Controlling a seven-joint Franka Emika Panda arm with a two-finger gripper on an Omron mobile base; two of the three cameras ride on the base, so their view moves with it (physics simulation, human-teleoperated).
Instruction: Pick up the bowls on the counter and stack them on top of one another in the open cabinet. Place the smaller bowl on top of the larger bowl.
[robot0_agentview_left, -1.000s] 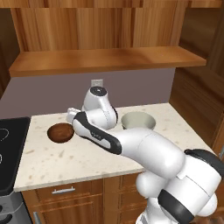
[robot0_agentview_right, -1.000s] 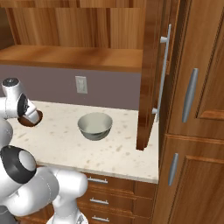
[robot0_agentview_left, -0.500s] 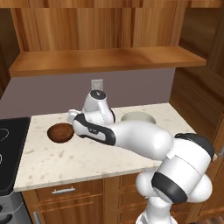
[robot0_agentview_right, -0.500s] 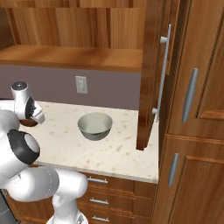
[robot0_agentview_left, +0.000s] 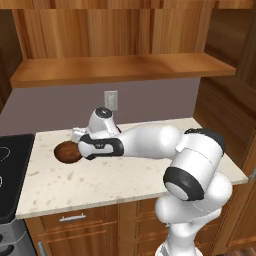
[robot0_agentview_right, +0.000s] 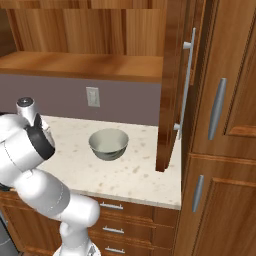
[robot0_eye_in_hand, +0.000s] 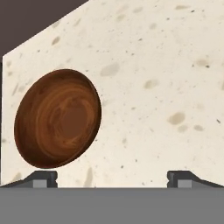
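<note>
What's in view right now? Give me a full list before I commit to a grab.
smaller bowl: one, dark reddish-brown wood, on the counter near the stovetop end, empty
larger bowl: one, pale grey-green with a whitish inside, on the counter toward the cabinet door, empty
counter: one, beige stone-look with brown speckles
open cabinet: one, mid-brown wood shelf above the counter, no bowls on it
cabinet door: one, brown wood with a metal handle, swung open
stovetop: one, black, beside the counter
wall outlet: one, pale, on the grey backsplash
drawers: brown wood, metal handles, under the counter
gripper: one, dark fingertips spread wide, empty, above the counter beside the smaller bowl
</note>
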